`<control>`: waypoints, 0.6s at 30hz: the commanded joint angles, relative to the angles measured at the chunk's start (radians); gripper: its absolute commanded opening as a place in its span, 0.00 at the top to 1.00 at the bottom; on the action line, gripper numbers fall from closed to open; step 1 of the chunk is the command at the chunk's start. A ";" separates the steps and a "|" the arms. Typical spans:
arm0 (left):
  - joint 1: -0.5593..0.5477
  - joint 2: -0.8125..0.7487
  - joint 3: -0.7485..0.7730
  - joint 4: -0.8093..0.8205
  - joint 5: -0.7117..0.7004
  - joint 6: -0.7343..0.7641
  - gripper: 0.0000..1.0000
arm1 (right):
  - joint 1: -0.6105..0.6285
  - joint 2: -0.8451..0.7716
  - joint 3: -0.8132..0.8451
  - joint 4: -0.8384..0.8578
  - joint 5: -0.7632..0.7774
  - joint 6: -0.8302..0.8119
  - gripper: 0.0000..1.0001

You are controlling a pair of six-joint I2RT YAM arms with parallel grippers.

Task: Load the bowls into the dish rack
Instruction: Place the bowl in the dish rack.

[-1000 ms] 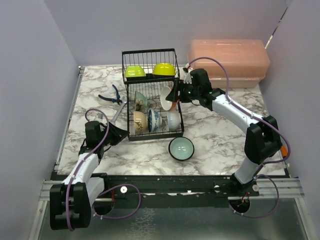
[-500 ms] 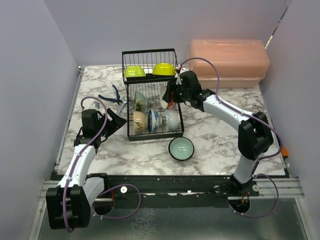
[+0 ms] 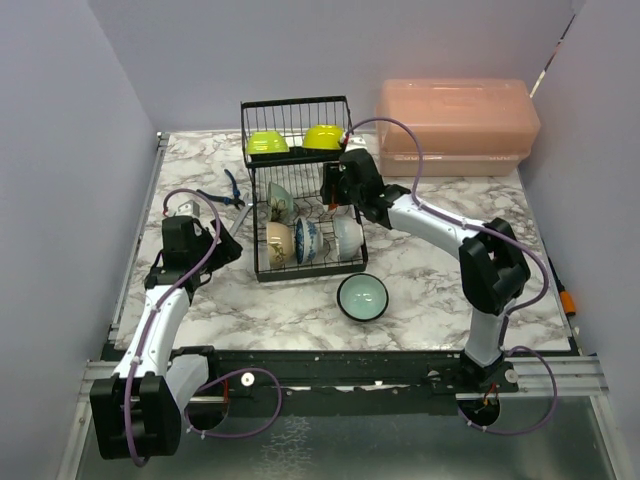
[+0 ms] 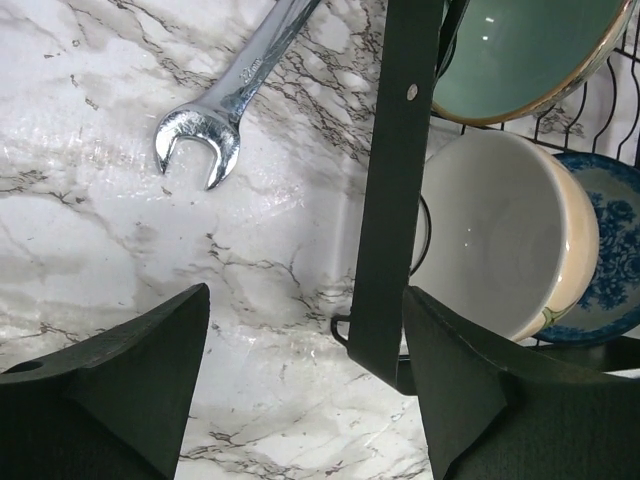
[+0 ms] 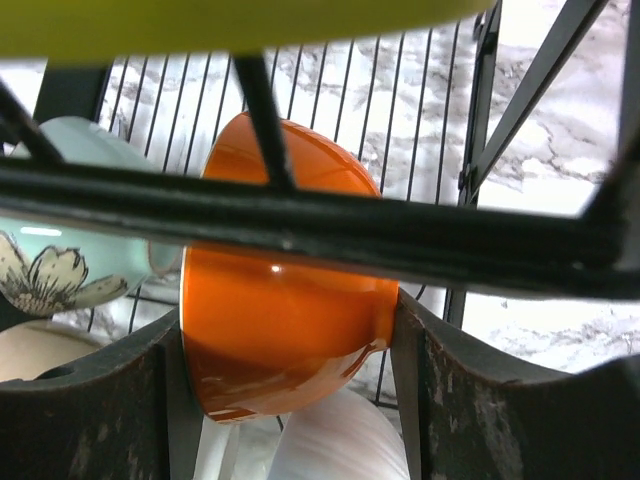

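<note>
The black wire dish rack [image 3: 297, 190] holds two yellow-green bowls [image 3: 267, 143] on its upper shelf. Beige-patterned [image 3: 278, 243], blue-patterned [image 3: 307, 240] and white [image 3: 347, 238] bowls stand in the lower slots. My right gripper [image 5: 285, 330] reaches into the rack from the right, shut on a small orange bowl [image 5: 285, 310] under a rack bar [image 5: 300, 225]. A pale teal bowl [image 3: 362, 297] sits upright on the table in front of the rack. My left gripper [image 4: 305, 370] is open at the rack's left side, with the rack post [image 4: 395, 190] beyond its fingertips, near the right one.
A steel wrench [image 4: 235, 95] lies on the marble left of the rack, with blue-handled pliers [image 3: 222, 190] further back. A pink lidded box [image 3: 455, 125] stands at the back right. Side walls close in the table.
My left gripper has opened and drawn up beside the rack's left post. The right arm has carried the orange bowl leftward into the rack.
</note>
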 commanded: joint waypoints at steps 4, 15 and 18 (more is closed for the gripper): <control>-0.003 0.012 0.013 -0.014 -0.033 0.048 0.21 | 0.035 0.126 0.077 -0.001 0.001 -0.044 1.00; -0.003 0.035 0.012 -0.004 -0.010 0.051 0.23 | 0.041 0.153 0.076 -0.036 -0.090 -0.028 1.00; -0.003 0.043 0.011 0.001 0.003 0.049 0.25 | 0.043 0.119 0.013 0.001 -0.117 -0.023 1.00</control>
